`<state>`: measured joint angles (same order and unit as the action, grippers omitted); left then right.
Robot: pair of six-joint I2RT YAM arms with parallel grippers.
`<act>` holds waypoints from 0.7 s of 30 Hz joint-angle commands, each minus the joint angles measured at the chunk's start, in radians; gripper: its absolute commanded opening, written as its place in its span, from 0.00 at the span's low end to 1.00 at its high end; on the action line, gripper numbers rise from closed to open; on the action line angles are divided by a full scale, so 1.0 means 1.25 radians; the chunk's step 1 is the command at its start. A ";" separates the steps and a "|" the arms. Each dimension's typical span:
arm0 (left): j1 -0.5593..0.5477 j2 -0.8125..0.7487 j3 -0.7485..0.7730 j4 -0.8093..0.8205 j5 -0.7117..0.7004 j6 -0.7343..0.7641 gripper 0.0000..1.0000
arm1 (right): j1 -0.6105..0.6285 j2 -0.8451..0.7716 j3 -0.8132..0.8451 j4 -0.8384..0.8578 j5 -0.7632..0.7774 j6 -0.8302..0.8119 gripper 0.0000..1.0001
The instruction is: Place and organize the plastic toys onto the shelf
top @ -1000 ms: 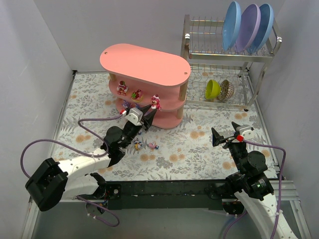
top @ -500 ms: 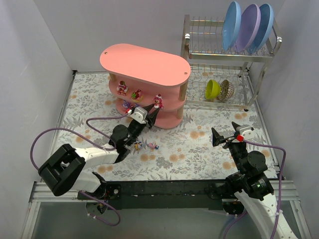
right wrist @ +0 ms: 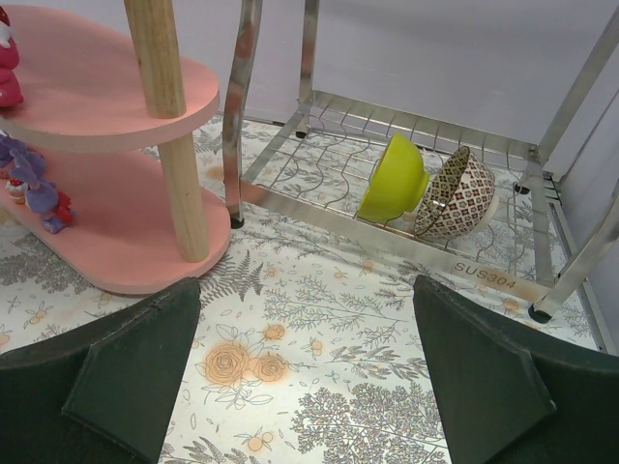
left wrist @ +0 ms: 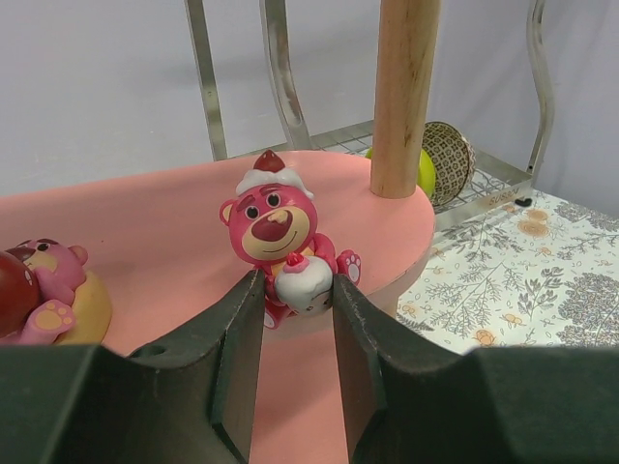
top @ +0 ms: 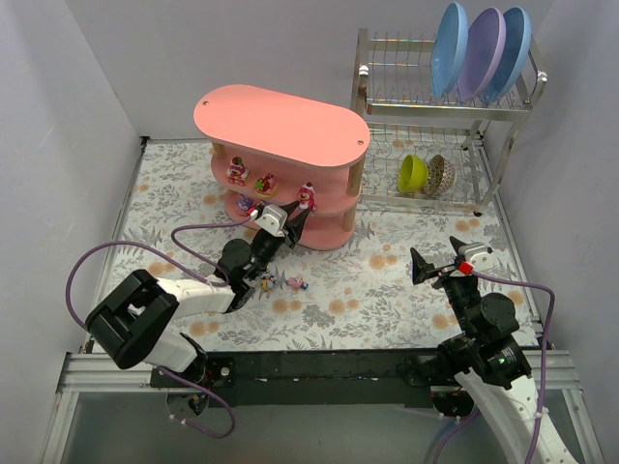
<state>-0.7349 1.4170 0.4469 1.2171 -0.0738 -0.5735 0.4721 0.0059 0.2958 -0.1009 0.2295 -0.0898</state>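
Note:
The pink three-tier shelf (top: 280,121) stands at the back centre. My left gripper (top: 298,215) is at the right end of its middle tier (left wrist: 145,222), shut on a pink bear toy (left wrist: 276,227) with a white cupcake; the bear rests on the tier next to a wooden post (left wrist: 404,97). The bear also shows in the top view (top: 308,196). Two more toys (top: 237,172) (top: 265,182) sit on that tier, and a purple one (top: 245,204) is on the bottom tier. Two small toys (top: 266,282) (top: 298,283) lie on the table. My right gripper (top: 440,263) is open and empty.
A metal dish rack (top: 426,106) stands at the back right with three plates (top: 481,48) on top and a green bowl (top: 413,173) and a patterned bowl (top: 440,175) below. Grey walls close in the left, back and right sides.
My left gripper has carried the pink bear down and to the right onto the middle tier, then held still. The right arm has not moved.

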 commanded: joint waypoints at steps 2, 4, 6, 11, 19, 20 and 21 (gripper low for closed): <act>0.004 -0.016 0.013 0.029 0.006 -0.005 0.00 | 0.003 -0.164 -0.008 0.049 0.010 -0.005 0.98; 0.004 -0.019 0.008 0.026 0.005 -0.006 0.00 | 0.004 -0.164 -0.010 0.050 0.010 -0.007 0.98; 0.004 -0.023 0.006 0.019 0.005 -0.007 0.00 | 0.004 -0.164 -0.010 0.049 0.009 -0.007 0.98; 0.004 -0.034 -0.002 0.012 0.004 -0.011 0.00 | 0.004 -0.164 -0.011 0.050 0.009 -0.007 0.98; 0.004 -0.039 -0.013 0.006 -0.002 -0.011 0.00 | 0.004 -0.164 -0.012 0.051 0.009 -0.007 0.98; 0.004 -0.040 -0.013 0.006 -0.002 -0.012 0.00 | 0.004 -0.164 -0.012 0.051 0.009 -0.005 0.98; 0.004 -0.043 -0.014 0.003 -0.002 -0.012 0.01 | 0.004 -0.164 -0.011 0.051 0.009 -0.007 0.98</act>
<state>-0.7349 1.4097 0.4438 1.2102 -0.0708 -0.5915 0.4725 0.0059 0.2798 -0.0940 0.2298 -0.0898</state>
